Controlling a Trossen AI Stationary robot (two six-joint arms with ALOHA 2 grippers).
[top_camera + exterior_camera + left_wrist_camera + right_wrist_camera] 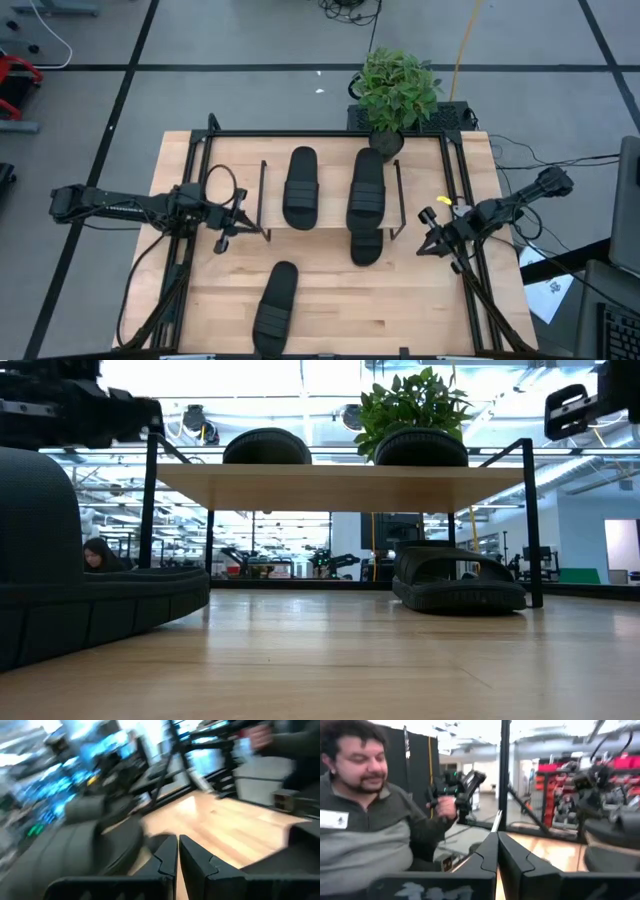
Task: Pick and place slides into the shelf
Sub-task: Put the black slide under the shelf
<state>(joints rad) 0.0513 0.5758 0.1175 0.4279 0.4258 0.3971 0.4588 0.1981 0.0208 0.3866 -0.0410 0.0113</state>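
Observation:
The shelf [330, 218] stands mid-table on its black wire legs, and its wooden board [340, 486] bears two black slides [300, 186] [367, 182], lying sole down side by side. A third slide [366, 246] lies on the table with its far half beneath the board [460, 584]. A fourth slide [275, 308] lies on its sole near the table's front edge. My left gripper [232, 228] hovers shut left of the shelf, its fingers [167, 852] almost together. My right gripper [432, 236] hovers shut right of the shelf, fingers [489, 851] together. Neither holds anything.
A potted plant [395, 92] stands at the table's far edge behind the shelf. Black rails [470, 260] run along the table's sides. A person [365, 820] sits at the table's front side holding a black controller. Bare wood lies between the shelf and the front slide.

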